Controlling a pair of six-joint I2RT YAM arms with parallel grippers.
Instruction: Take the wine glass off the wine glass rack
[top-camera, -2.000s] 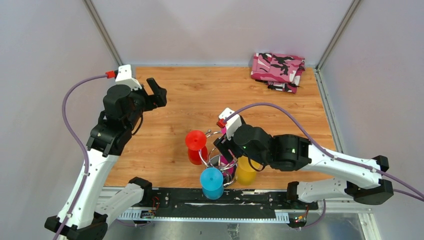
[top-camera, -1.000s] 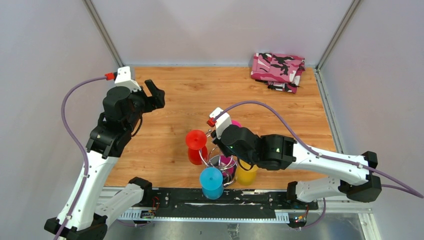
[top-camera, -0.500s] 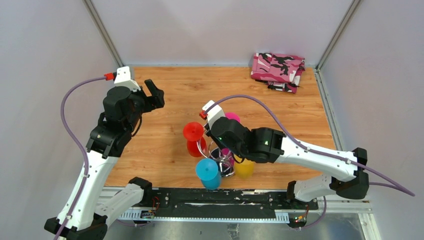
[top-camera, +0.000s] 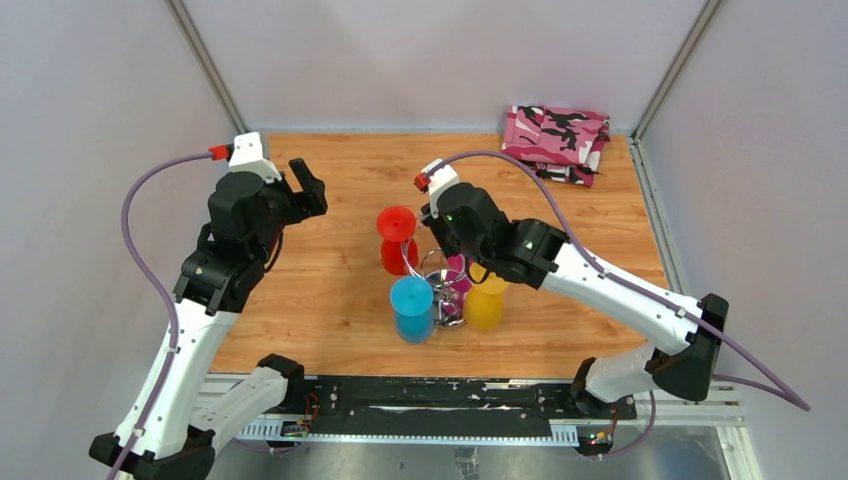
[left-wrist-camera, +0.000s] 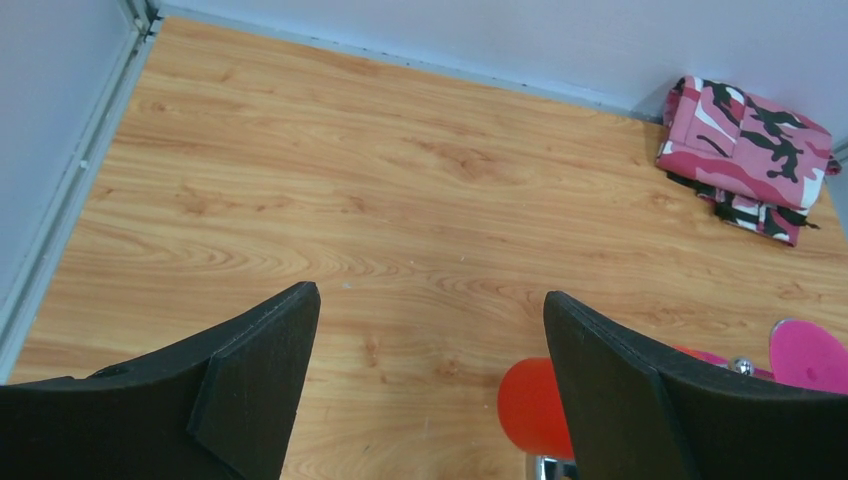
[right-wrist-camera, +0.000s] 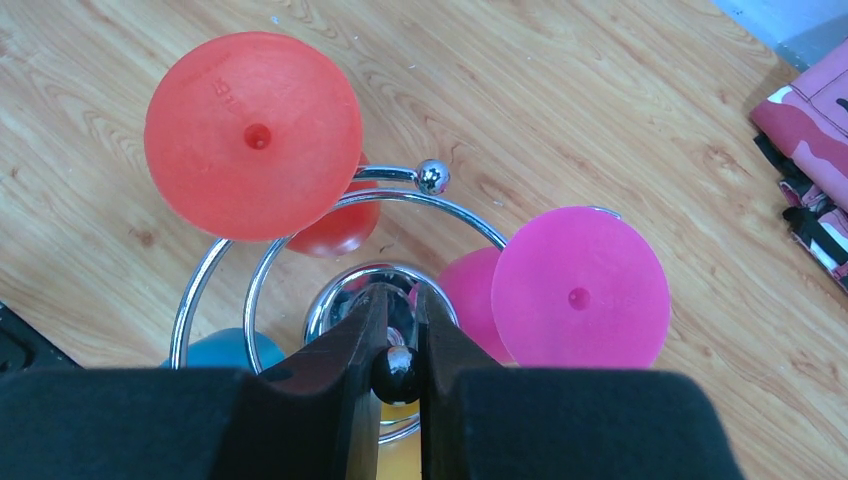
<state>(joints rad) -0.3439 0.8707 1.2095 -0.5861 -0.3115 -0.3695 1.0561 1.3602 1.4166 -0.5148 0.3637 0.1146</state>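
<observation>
Between right gripper fingers, nearly closed: wine glass rack top knob, seemingly pinched. Ahead-left, red wine glass; ahead-right, pink wine glass; left gripper wide open, empty.

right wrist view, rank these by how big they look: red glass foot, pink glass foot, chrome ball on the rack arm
1. red glass foot, largest
2. pink glass foot, somewhat smaller, though it may only be farther from the camera
3. chrome ball on the wine glass rack, by far the smallest
</observation>
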